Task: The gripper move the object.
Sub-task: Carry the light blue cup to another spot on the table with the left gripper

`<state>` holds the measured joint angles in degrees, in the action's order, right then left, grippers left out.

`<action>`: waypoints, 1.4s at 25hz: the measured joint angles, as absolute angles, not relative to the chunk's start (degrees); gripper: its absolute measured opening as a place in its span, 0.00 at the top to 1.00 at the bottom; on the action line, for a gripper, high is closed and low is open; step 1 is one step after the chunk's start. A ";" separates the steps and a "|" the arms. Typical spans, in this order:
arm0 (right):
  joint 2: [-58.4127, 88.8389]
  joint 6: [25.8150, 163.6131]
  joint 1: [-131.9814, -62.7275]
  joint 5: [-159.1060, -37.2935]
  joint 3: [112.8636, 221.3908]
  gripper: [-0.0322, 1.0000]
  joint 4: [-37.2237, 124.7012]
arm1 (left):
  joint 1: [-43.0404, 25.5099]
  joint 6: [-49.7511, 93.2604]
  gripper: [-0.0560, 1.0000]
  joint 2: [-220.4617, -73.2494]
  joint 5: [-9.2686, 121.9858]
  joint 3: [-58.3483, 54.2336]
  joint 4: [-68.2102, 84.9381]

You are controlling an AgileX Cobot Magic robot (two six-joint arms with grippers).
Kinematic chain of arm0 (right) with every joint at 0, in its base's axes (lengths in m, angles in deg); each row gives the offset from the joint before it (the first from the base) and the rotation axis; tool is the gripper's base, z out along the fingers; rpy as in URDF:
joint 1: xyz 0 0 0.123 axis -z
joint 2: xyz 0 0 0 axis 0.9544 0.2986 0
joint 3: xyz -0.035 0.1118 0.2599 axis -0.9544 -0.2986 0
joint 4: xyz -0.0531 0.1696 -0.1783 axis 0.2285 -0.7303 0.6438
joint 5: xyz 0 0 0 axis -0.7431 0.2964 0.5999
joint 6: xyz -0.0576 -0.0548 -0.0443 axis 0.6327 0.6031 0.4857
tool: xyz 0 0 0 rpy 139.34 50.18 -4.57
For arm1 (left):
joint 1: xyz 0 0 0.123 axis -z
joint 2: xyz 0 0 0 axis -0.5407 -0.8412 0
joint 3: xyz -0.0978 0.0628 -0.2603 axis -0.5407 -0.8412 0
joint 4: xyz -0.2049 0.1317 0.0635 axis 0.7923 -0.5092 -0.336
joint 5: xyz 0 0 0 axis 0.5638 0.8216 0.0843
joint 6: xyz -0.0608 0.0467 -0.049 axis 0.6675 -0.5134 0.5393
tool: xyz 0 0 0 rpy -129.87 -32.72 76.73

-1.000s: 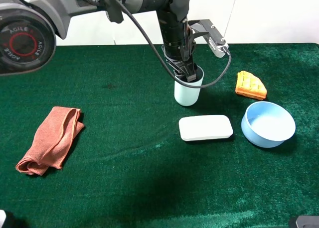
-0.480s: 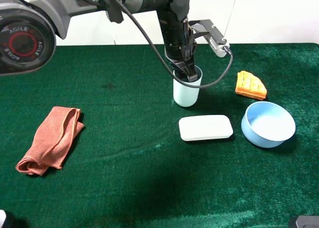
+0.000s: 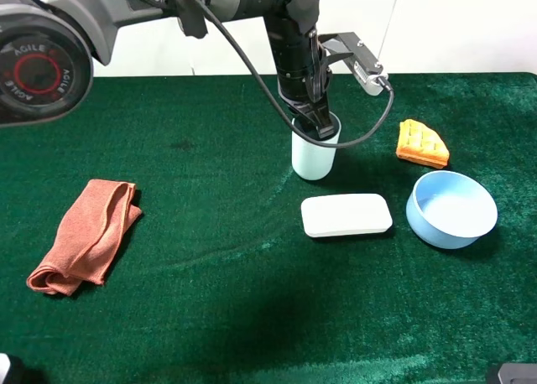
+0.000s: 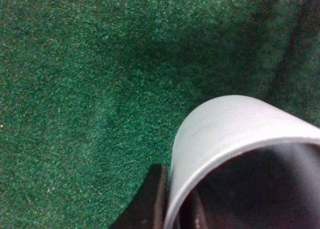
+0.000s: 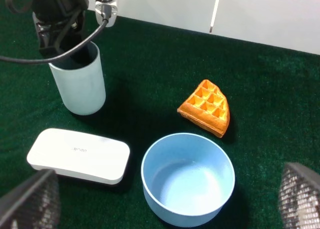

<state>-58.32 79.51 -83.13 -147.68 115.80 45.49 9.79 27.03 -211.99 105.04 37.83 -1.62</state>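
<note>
While the cup [image 3: 314,159] stood upright toward the back of the green table [image 3: 210,300], the left gripper [image 3: 318,131] pinched its rim, one finger inside, one outside. A white block [image 3: 346,215] lay near in front, a blue bowl [image 3: 451,210] beside that. The right gripper [image 5: 165,199] had its fingers spread wide.

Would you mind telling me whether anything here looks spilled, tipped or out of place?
Nothing stands out: the cup stands upright with the left pincer on its rim, the bowl sits upright, and nothing is spilled.
</note>
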 joint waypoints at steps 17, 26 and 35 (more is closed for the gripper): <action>-58.32 79.51 -83.13 -147.68 115.80 0.33 45.49 | 8.26 31.55 0.90 -205.55 118.61 41.18 -5.74; -58.32 79.51 -83.13 -147.68 115.80 0.33 45.49 | 4.70 32.99 0.90 -200.58 119.03 39.94 -6.77; -58.32 79.51 -83.13 -147.68 115.80 0.33 45.49 | -1.09 33.78 0.90 -189.79 118.53 23.29 -6.88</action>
